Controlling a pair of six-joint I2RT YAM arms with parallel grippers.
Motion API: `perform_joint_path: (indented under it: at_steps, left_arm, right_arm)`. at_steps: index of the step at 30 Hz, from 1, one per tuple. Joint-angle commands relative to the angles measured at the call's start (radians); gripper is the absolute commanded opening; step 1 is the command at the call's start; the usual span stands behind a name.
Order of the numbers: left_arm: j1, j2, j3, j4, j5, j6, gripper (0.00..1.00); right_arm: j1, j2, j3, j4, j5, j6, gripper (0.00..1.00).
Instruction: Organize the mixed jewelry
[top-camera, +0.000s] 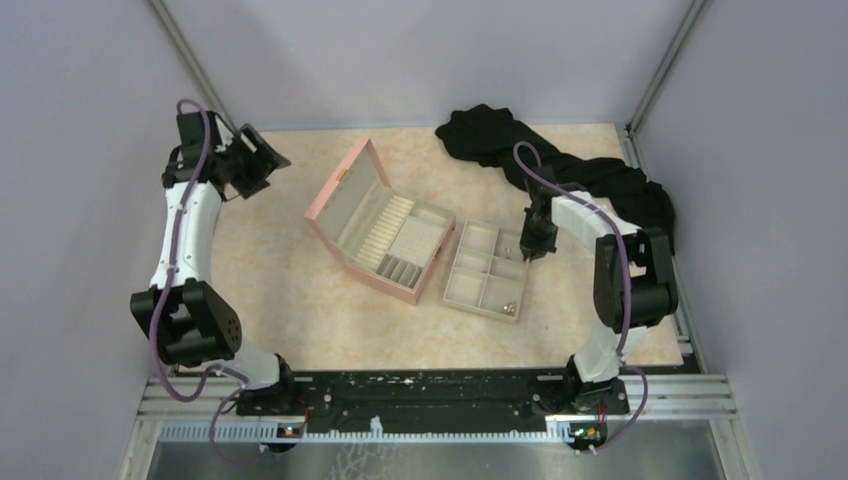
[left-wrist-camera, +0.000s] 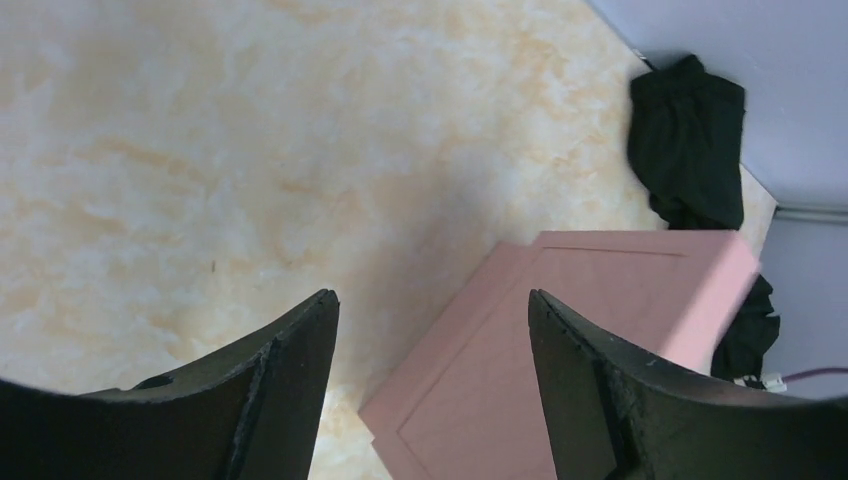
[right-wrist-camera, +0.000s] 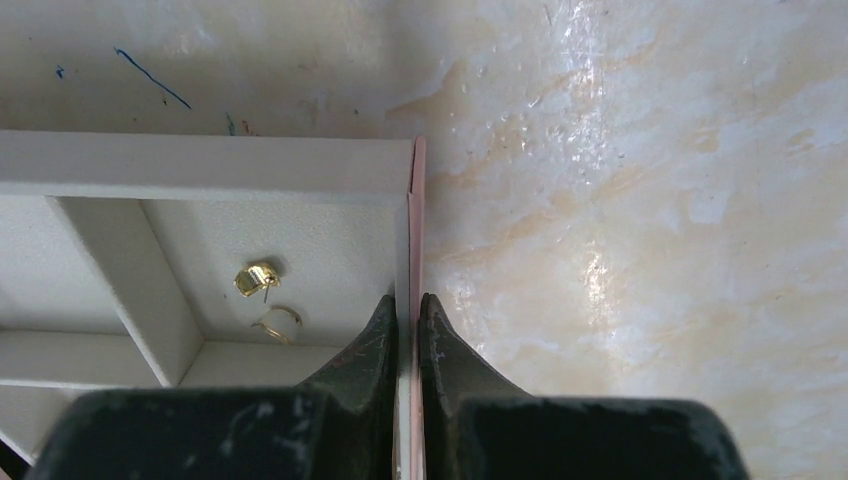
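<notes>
The beige compartment tray (top-camera: 470, 272) lies right of the open pink box (top-camera: 352, 190). My right gripper (top-camera: 532, 250) is shut on the tray's far right wall (right-wrist-camera: 411, 230), one finger inside and one outside. In the right wrist view a gold earring (right-wrist-camera: 256, 278) and a thin gold ring (right-wrist-camera: 279, 322) lie in the compartment beside the fingers. More tiny pieces (top-camera: 510, 307) sit in the tray's near right compartment. My left gripper (top-camera: 262, 160) is open and empty, raised at the far left; its view shows the pink box lid (left-wrist-camera: 560, 350) below.
A black cloth (top-camera: 560, 160) lies along the back right, behind the right arm, and shows in the left wrist view (left-wrist-camera: 690, 140). The pink box holds ring rolls and slotted dividers (top-camera: 400, 245). Grey walls enclose the table.
</notes>
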Motion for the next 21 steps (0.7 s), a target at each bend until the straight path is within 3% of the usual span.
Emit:
perform_joint_path:
  at_steps: [1, 5, 10, 21]
  left_arm:
    - [0.046, -0.023, -0.103, 0.091, 0.155, -0.058, 0.76]
    - [0.051, 0.012, -0.174, 0.117, 0.142, -0.068, 0.76]
    - [0.072, 0.064, -0.293, 0.236, 0.240, -0.135, 0.76]
    - [0.071, 0.153, -0.400, 0.292, 0.291, -0.129, 0.77]
  right_arm:
    - [0.023, -0.064, 0.014, -0.029, -0.036, -0.011, 0.00]
    - [0.058, -0.060, 0.011, -0.025, -0.050, -0.006, 0.00]
    - [0.101, -0.033, 0.024, -0.020, -0.043, 0.007, 0.00]
    - [0.115, 0.033, 0.045, -0.015, -0.041, 0.047, 0.00]
